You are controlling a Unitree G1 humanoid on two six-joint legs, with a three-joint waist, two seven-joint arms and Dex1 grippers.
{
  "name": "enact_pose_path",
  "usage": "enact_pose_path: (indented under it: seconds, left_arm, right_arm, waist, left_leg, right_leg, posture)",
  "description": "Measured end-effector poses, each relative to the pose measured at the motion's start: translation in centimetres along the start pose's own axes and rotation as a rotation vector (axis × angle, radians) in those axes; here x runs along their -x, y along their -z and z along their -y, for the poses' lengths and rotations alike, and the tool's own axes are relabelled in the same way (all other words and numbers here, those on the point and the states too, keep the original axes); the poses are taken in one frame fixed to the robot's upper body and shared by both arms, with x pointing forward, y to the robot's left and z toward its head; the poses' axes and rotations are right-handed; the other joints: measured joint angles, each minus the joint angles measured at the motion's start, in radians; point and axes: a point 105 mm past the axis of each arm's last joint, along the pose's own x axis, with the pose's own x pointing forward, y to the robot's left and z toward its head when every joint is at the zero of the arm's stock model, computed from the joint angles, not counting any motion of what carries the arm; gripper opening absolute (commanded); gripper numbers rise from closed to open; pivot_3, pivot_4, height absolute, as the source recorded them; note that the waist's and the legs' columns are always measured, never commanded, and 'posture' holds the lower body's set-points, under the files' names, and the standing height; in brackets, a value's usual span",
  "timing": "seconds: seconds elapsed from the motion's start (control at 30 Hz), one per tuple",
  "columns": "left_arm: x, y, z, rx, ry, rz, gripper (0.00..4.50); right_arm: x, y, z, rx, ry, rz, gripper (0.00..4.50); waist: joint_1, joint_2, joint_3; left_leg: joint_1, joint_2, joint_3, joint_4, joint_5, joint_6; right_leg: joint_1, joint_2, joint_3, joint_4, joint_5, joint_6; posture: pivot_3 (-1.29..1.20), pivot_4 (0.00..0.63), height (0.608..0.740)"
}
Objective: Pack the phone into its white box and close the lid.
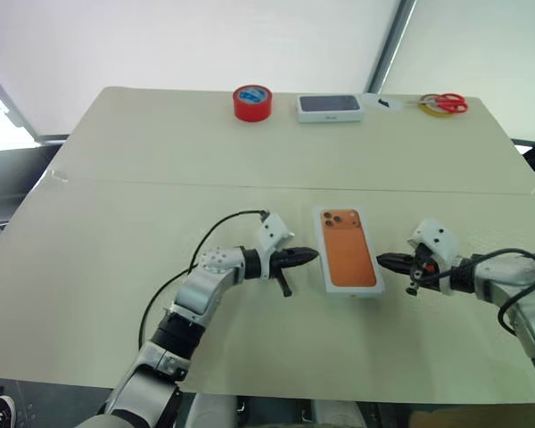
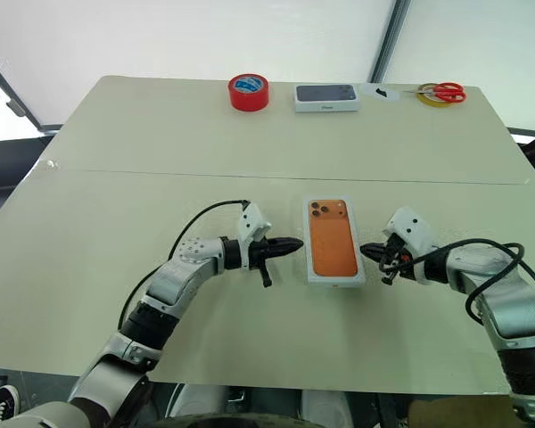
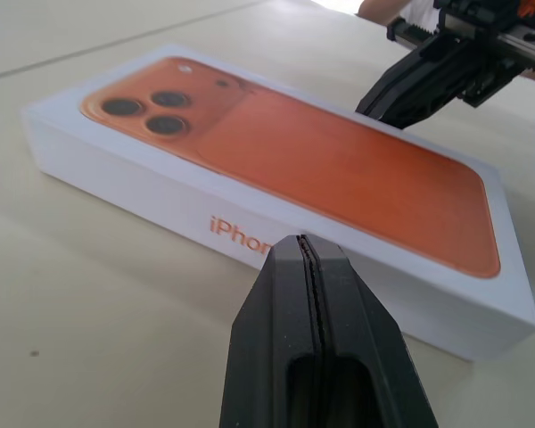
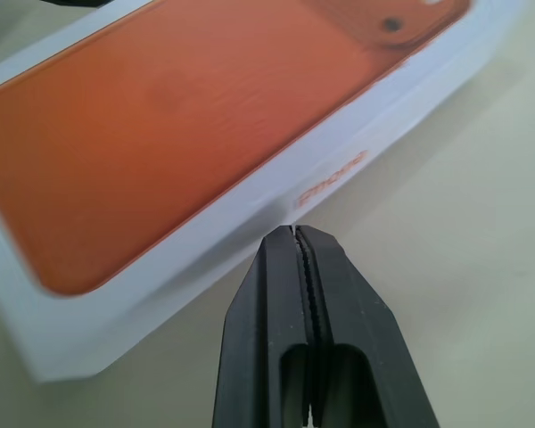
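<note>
The white box (image 1: 323, 251) lies closed in the middle of the table. The lid (image 1: 348, 250) sits on it, with an orange phone picture on top and lettering on its long side (image 3: 241, 234). The phone itself is hidden. My left gripper (image 1: 314, 256) is shut and empty, pointing level at the box's left long side, a hair off it. My right gripper (image 1: 381, 259) is also shut and empty, and points at the right long side (image 4: 330, 183) from close by. I cannot tell whether either tip touches the box. The right gripper's fingers (image 3: 410, 85) also show beyond the box in the left wrist view.
Along the far edge of the table stand a red tape roll (image 1: 252, 102), a closed white box with a dark phone picture (image 1: 330, 108), and red-handled scissors (image 1: 448, 103) on a yellow tape ring. A seam crosses the table (image 1: 116, 267) behind the box.
</note>
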Motion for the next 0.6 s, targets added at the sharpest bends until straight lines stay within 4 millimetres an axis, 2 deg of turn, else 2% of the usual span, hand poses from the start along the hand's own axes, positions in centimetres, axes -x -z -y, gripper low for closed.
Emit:
enact_pose_path:
  seconds: [0.13, 0.2, 0.27, 0.33, 0.43, 0.47, 0.53, 0.6]
  left_arm:
    - [-0.6, -2.8, -0.7, -0.033, -0.012, 0.073, 0.00]
    - [-1.6, -4.6, -1.0, -0.046, -0.013, 0.109, 0.00]
    - [-2.9, -5.4, -1.4, -0.078, -0.031, 0.100, 0.00]
    - [-3.8, -4.5, -1.5, -0.078, -0.028, 0.046, 0.00]
    - [-4.2, -1.8, -1.5, -0.039, -0.023, -0.033, 0.00]
    - [-4.0, -0.6, -1.7, -0.060, -0.028, -0.085, 0.00]
    - [-4.1, -0.1, -1.6, -0.203, -0.014, -0.142, 0.00]
    - [-3.9, 0.3, -1.7, -0.265, -0.010, -0.167, 0.00]
  right_arm:
    - [0.1, -2.2, 0.9, -0.009, 0.026, 0.107, 0.03]
    - [0.0, -3.4, 1.1, 0.000, 0.038, 0.159, 0.03]
    - [-0.2, -4.0, 1.0, -0.002, 0.031, 0.188, 0.03]
    - [-0.4, -3.5, 0.4, -0.003, 0.004, 0.162, 0.03]
    - [-1.3, -0.9, -1.5, 0.003, -0.063, 0.065, 0.03]
    - [-1.4, -0.8, -1.8, 0.029, -0.065, 0.060, 0.03]
    - [-1.3, -0.6, -1.8, 0.082, -0.053, 0.032, 0.03]
    - [-1.3, -0.4, -1.9, 0.068, -0.061, 0.026, 0.03]
  waist:
    - [0.001, 0.000, 0.000]
    - [0.002, 0.000, 0.000]
    - [0.002, 0.000, 0.000]
    - [0.002, 0.000, 0.000]
    - [-0.001, 0.000, 0.000]
    - [-0.003, 0.001, -0.001]
    - [-0.001, -0.001, -0.002]
    - [0.000, -0.001, -0.003]
  left_leg:
    - [0.000, 0.000, 0.000, 0.001, 0.000, 0.000]
    - [0.000, 0.000, 0.000, 0.002, 0.000, 0.000]
    - [0.000, 0.000, 0.000, 0.003, 0.000, 0.000]
    - [0.000, 0.000, 0.000, 0.003, 0.000, 0.001]
    - [-0.001, 0.000, 0.000, 0.003, -0.001, 0.001]
    - [-0.001, 0.000, 0.001, 0.004, -0.001, 0.001]
    - [0.002, 0.000, 0.000, 0.006, -0.001, 0.001]
    - [0.010, 0.000, -0.001, 0.006, -0.006, 0.008]
  right_leg:
    - [0.001, 0.000, 0.000, 0.000, 0.000, 0.000]
    - [0.001, 0.000, 0.000, 0.000, 0.000, 0.000]
    - [0.001, 0.001, 0.000, 0.001, 0.000, 0.000]
    - [0.001, 0.001, 0.000, 0.001, 0.000, 0.000]
    - [0.000, 0.001, 0.000, 0.001, 0.000, 0.000]
    - [0.000, 0.001, 0.000, 0.002, 0.000, 0.000]
    - [0.003, 0.002, 0.000, 0.003, 0.000, 0.000]
    - [0.012, 0.001, 0.000, 0.001, 0.000, 0.000]
  posture:
    - [0.00, 0.150, 0.730]
    - [0.00, 0.150, 0.730]
    - [0.00, 0.150, 0.730]
    - [0.00, 0.150, 0.730]
    - [0.00, 0.150, 0.730]
    - [0.00, 0.150, 0.730]
    - [0.00, 0.150, 0.730]
    - [0.00, 0.150, 0.730]
